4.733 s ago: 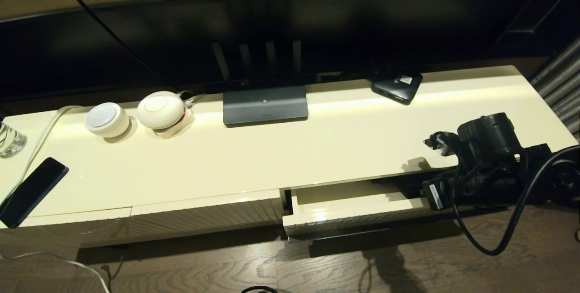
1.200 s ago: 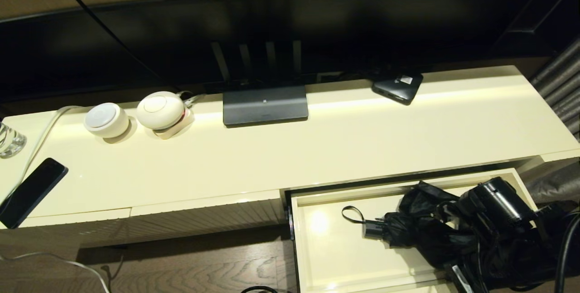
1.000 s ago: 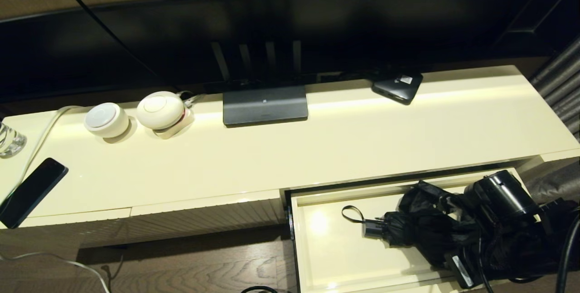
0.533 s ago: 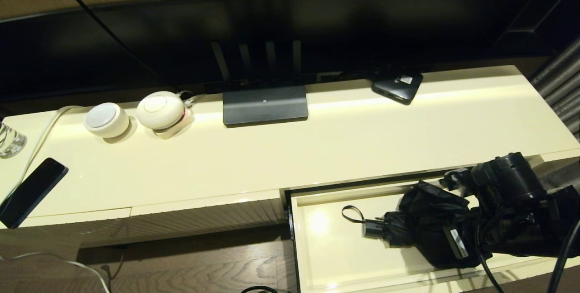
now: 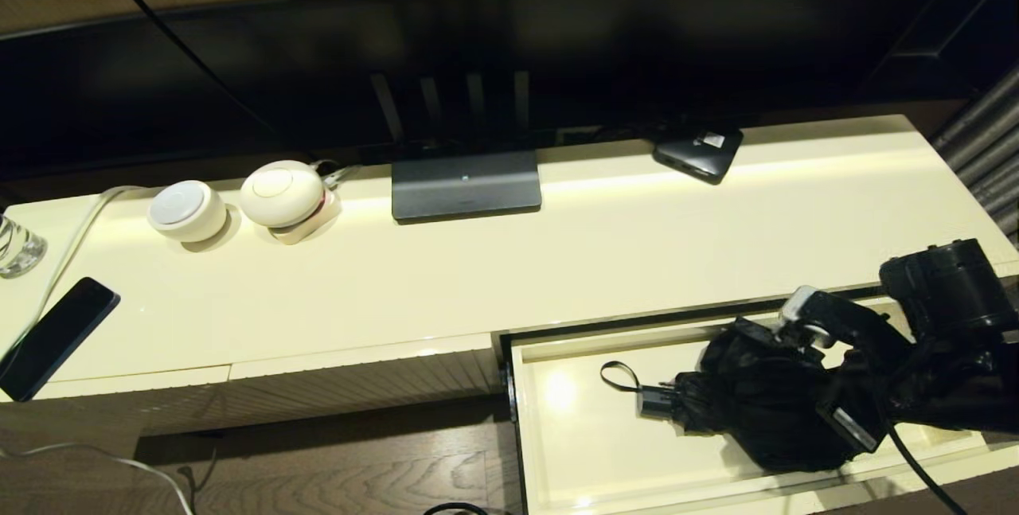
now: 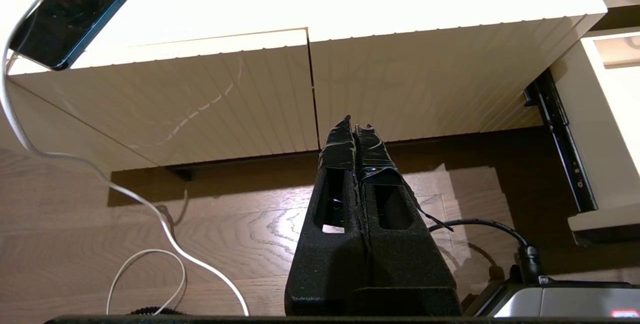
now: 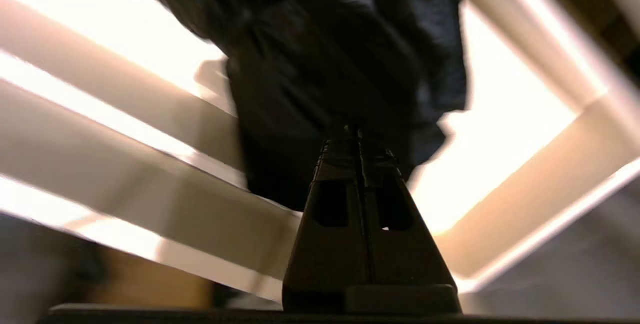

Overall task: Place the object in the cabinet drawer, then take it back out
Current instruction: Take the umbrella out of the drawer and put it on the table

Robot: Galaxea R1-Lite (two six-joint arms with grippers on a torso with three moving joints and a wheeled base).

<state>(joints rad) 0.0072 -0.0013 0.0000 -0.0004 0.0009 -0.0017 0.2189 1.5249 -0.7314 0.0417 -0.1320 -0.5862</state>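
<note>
Warm glare is seen on the glossy cream cabinet top (image 5: 605, 252), while the right wrist view is smeared by motion blur.

The drawer (image 5: 557, 451) is pulled out: wide, shallow, glossy cream, smooth inside. The umbrella (image 5: 756, 403) lies in its right half, lengthwise along the drawer. It is black, with a loose, bunched fabric canopy. The short cylindrical handle (image 5: 657, 403) points left and rests on the drawer floor. The thin wrist loop (image 5: 617, 376) lies flat just beyond the handle.
</note>
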